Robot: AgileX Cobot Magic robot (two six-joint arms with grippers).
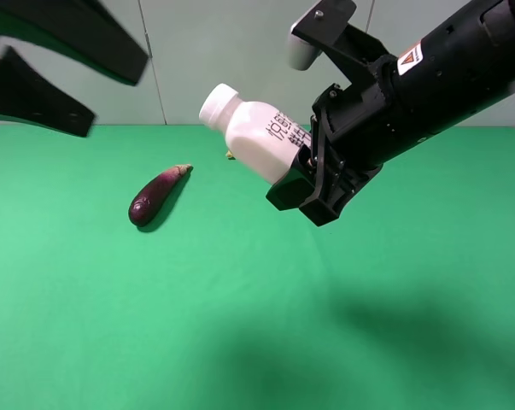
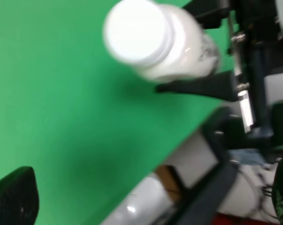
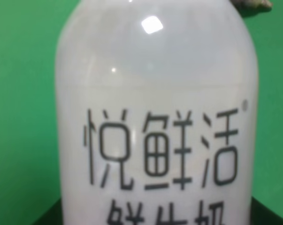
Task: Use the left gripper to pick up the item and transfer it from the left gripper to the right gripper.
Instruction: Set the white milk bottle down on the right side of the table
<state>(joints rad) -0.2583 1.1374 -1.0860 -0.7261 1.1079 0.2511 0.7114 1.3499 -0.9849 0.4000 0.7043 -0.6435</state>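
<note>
We are holding the bottle (image 1: 257,137) in the right end effector (image 1: 313,171), which is clamping it at the base end, well up in the air above the table (image 1: 240,325). The bottle is lying tilted, its cap (image 1: 216,104) pointing up and toward the left arm's side. We judge that this grip is leaving the cap end and shoulder free on purpose. That is the part the other arm would need for a handover, and two sets of jaws could not share the same band of the body. The left end effector (image 1: 116,94) is hanging spread and empty at the far left of the high view, well apart from the bottle, so only the right arm is carrying it. Judging from that, the transfer itself is looking done. The left wrist view is looking at the cap almost end-on, with green table behind it, which suggests the two arms are facing each other.

The bottle is looking small, white and slightly glossy, with a rounded shoulder narrowing to a wide screw cap. Its label (image 3: 162,150) is filling the right wrist view: thin dark characters printed on the white body, with a second row cut off at the frame edge. The smooth plastic is probably slippery, so we are expecting it to need a firm grip. The eggplant (image 1: 159,195) is lying on the table, well apart.
</note>
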